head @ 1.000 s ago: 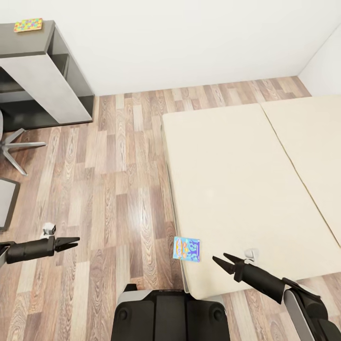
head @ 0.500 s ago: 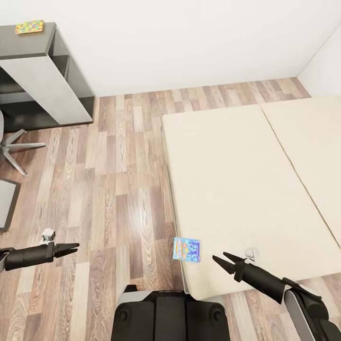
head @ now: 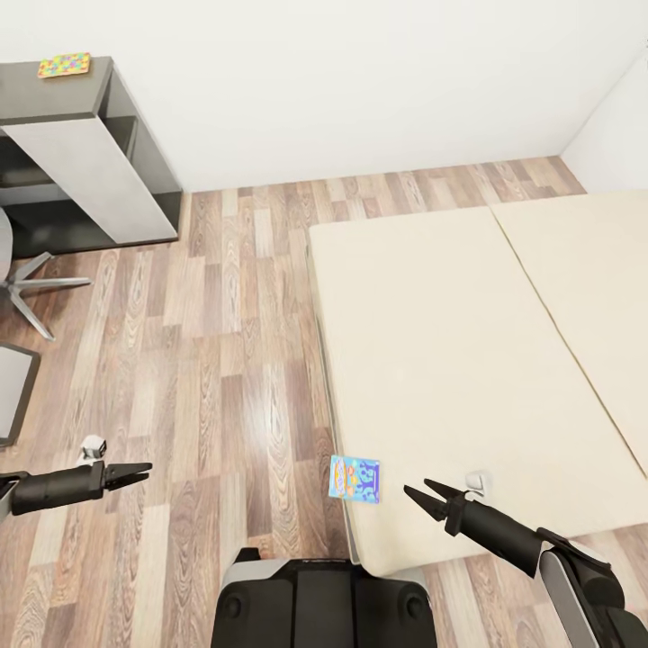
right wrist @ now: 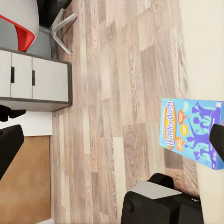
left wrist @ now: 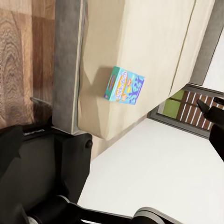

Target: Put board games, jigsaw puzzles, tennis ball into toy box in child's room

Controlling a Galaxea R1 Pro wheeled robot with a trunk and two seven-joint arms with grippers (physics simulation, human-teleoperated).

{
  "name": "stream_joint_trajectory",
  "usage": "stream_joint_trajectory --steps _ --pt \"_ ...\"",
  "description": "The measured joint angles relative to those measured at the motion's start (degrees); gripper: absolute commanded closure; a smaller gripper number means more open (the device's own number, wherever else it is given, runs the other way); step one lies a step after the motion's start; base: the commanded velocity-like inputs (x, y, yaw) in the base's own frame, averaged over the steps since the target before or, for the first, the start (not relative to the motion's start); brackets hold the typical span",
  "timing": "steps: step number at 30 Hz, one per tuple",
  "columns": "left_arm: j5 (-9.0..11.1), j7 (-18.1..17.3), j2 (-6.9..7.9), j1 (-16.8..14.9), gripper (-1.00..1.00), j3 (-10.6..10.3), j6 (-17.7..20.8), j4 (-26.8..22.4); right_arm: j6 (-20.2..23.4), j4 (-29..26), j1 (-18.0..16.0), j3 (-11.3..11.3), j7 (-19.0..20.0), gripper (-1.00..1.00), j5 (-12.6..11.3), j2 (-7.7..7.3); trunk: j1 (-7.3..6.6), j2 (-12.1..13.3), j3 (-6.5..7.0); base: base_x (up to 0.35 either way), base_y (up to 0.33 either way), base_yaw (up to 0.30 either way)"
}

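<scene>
1. Nearest to us, our right pincer [head: 420, 493] hangs over the near corner of the bed [head: 468, 360] with its fingers spread apart and nothing between them; it has not taken anything up.
2. Just to its left, the blue board game [head: 354, 477] lies flat on the near-left corner of the mattress, close to the edge; in the right wrist view the same box [right wrist: 192, 131] reads Balderdash. It is near the right pincer but not touching it, so we judge this toy ungrasped and its trip to the toy box not begun.
3. At the near left, our left pincer [head: 133, 471] hovers over the wood floor [head: 225, 360], fingers slightly parted and holding nothing, well apart from the board game.
4. The rest of the mattress we can see is bare; no second board game shows on it.
5. Far left, a small multicoloured flat box [head: 64, 65] rests on the dark cabinet [head: 81, 144] against the wall.
6. By our reading the task is at an early stage here: a board game on the bed awaits pickup, and no toy box is in sight, so we cannot tell what it already holds.
</scene>
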Motion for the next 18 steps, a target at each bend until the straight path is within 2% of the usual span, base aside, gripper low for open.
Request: stream_joint_trajectory --steps 18 --pt "0.0 0.1 0.12 0.0 -1.00 0.0 0.0 0.0 0.0 0.0 0.0 0.1 0.0 -1.00 -0.1 0.08 0.00 0.0 1.08 0.000 0.000 0.000"
